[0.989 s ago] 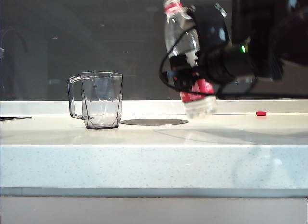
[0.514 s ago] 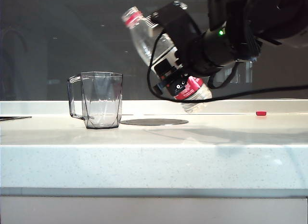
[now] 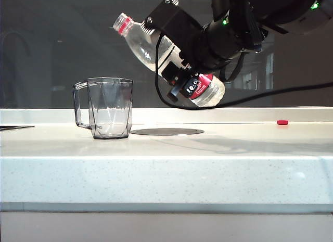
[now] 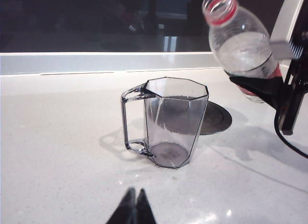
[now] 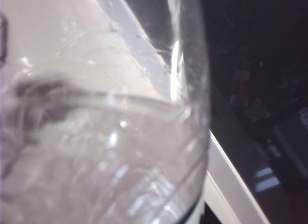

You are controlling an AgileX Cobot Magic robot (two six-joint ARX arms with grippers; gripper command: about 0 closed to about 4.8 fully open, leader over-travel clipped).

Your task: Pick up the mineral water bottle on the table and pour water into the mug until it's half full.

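Spill risk: tilted mineral water bottle [image 3: 156, 49] grasped in the right gripper [image 3: 179, 78] jaws.
Its open mouth is short of the mug [image 3: 109, 107]; water could be spilled on the worktop [image 3: 166, 148]. The left gripper [image 4: 133, 209], near the front edge, has its jaws pressed together.

Our right gripper [image 3: 179, 62] hangs at about one o'clock in the exterior view, its wrist rolled over, jaws clamped on the mineral water bottle [image 3: 156, 52]. Our left gripper [image 4: 135, 207] sits at six o'clock of its own view, fingertips pressed together.

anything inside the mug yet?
Nothing visible. The mug looks empty, its bare bottom showing through the clear side in the left wrist view. The right gripper holds the mineral water bottle tilted above it; no water is coming from the mouth.
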